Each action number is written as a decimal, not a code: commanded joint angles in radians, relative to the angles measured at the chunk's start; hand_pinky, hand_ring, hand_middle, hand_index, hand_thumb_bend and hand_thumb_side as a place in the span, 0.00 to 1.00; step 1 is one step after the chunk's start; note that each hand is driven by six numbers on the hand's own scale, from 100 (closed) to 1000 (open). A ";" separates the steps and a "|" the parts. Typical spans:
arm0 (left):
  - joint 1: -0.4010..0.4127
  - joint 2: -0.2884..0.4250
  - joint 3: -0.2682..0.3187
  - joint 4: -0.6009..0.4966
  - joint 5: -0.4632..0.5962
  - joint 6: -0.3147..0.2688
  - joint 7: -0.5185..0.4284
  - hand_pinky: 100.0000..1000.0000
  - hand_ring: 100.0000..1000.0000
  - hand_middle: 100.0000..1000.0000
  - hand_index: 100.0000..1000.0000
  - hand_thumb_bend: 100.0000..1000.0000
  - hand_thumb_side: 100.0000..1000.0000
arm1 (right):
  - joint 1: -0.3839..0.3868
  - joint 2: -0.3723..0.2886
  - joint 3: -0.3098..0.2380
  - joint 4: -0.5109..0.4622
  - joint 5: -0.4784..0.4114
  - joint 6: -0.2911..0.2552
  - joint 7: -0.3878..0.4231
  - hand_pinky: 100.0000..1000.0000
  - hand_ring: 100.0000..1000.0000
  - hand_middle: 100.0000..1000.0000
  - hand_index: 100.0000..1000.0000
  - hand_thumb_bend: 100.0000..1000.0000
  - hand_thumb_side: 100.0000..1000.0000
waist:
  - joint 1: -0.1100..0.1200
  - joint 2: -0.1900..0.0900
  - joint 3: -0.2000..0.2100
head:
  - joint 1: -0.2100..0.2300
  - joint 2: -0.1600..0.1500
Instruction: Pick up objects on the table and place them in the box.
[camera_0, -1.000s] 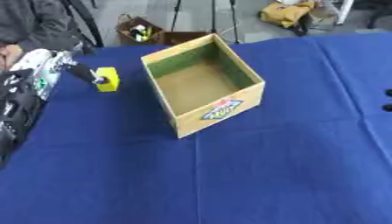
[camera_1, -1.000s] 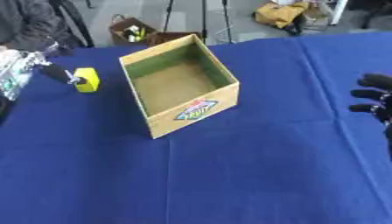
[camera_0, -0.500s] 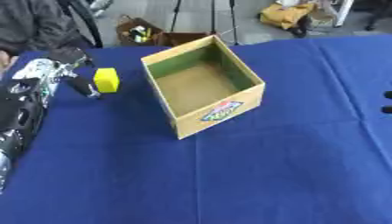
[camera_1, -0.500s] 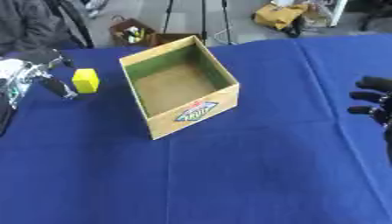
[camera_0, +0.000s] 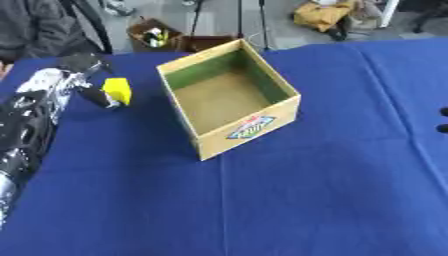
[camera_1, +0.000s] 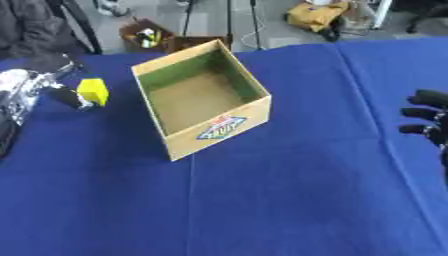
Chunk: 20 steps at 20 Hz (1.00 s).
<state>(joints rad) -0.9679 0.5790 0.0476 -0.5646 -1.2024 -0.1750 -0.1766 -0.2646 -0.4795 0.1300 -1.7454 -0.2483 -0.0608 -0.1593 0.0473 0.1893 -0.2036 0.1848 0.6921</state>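
A small yellow block (camera_0: 116, 91) sits left of the open cardboard box (camera_0: 229, 97), a short gap from its left wall. My left hand (camera_0: 54, 85) reaches in from the left edge. Its dark thumb (camera_0: 98, 98) lies against the block's lower left side, and a finger (camera_0: 81, 62) stands open above and left of it, so the block is not yet pinched. Whether the block rests on the blue cloth (camera_0: 306, 200) or hangs just above it I cannot tell. The box is empty, with a green inner wall and a logo on its front. My right hand (camera_1: 427, 120) idles at the right edge, fingers relaxed.
Blue cloth covers the whole table. Beyond its far edge stand a brown bin (camera_0: 153, 35) with small items, tripod legs and a yellow bag (camera_0: 322, 14). A person in dark clothing (camera_0: 39, 30) sits at the far left corner.
My left hand has moved down to the yellow block and its thumb has come against it, the finger still standing apart. The block has barely shifted. The right hand is still.
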 joint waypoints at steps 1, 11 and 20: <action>-0.025 0.022 0.005 -0.010 0.016 0.000 -0.005 0.86 0.81 0.76 0.78 0.63 0.31 | -0.014 -0.014 -0.002 -0.016 -0.005 -0.001 0.004 0.58 0.71 0.69 0.76 0.00 1.00 | -0.003 -0.010 -0.003 | 0.006 -0.014; -0.017 0.020 0.005 -0.003 0.023 0.006 -0.011 0.86 0.80 0.76 0.78 0.57 0.28 | -0.016 -0.011 -0.002 -0.017 -0.003 -0.001 0.006 0.59 0.71 0.69 0.76 0.00 1.00 | -0.005 0.002 -0.013 | 0.007 -0.023; -0.009 0.021 0.007 0.013 0.054 0.017 -0.058 0.70 0.62 0.60 0.75 0.29 0.14 | -0.015 -0.007 -0.003 -0.016 -0.002 -0.002 0.008 0.59 0.71 0.69 0.76 0.00 1.00 | -0.008 0.008 -0.013 | 0.006 -0.023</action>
<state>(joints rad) -0.9659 0.5785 0.0479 -0.5474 -1.1549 -0.1606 -0.2260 -0.2686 -0.4712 0.1306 -1.7454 -0.2483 -0.0595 -0.1557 0.0439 0.2110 -0.2184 0.1890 0.6755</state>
